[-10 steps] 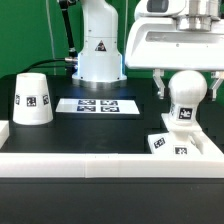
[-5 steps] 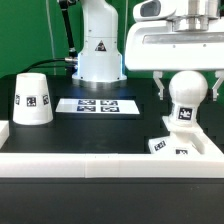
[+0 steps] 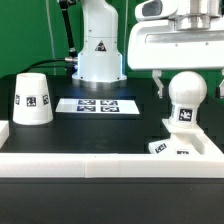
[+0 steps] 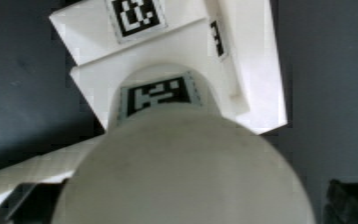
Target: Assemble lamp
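I am at the step of seating the bulb [image 3: 186,95] in the base [image 3: 172,146]. My hand [image 3: 187,88] is over the base on the exterior view's right, with a finger on each side of the round head of the bulb; the fingers have let go of it and stand just off it. The bulb stands upright, its tagged stem going down to the base, which sits against the white wall [image 3: 100,165] at the front of the desk [image 3: 90,130]. In the wrist view the stem meets the top of the base squarely, so I judge the bulb is in its socket or nearly so.

The shade [image 3: 32,99] stands on its wide end on the exterior view's left, well apart from the base, with the marker board [image 3: 98,105] lying between.

Next, I judge, the bulb must be turned or pushed fully home, if it is not already. Then I must lift straight up so as not to tip it, and cross over for the shade.
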Motion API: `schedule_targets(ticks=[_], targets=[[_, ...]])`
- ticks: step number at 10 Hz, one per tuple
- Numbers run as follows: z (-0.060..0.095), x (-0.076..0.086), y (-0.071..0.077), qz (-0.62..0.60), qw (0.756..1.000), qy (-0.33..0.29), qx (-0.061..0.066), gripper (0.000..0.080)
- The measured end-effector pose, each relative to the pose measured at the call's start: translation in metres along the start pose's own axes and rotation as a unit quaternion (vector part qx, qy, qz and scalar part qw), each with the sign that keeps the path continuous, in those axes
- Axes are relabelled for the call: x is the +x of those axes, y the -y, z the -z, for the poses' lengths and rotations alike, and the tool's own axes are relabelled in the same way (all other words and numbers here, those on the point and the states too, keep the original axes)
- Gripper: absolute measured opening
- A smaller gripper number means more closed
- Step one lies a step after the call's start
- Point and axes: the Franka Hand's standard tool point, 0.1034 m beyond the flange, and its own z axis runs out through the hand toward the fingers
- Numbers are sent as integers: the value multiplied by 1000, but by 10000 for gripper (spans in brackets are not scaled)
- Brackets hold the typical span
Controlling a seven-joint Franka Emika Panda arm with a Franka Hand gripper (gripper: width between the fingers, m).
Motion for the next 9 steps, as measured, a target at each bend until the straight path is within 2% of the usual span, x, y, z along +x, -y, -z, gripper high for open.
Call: schedule_targets(ticks=[1,3,4,8,9], targets=[[7,-9,4,32,999,-8,7,698],[17,-34,3,90,996,-6,10,698],[18,-38,-1,82,997,1,9,698],[16,-39,-1,83,996,1,8,698],[13,-41,-9,100,995,4,5,698]])
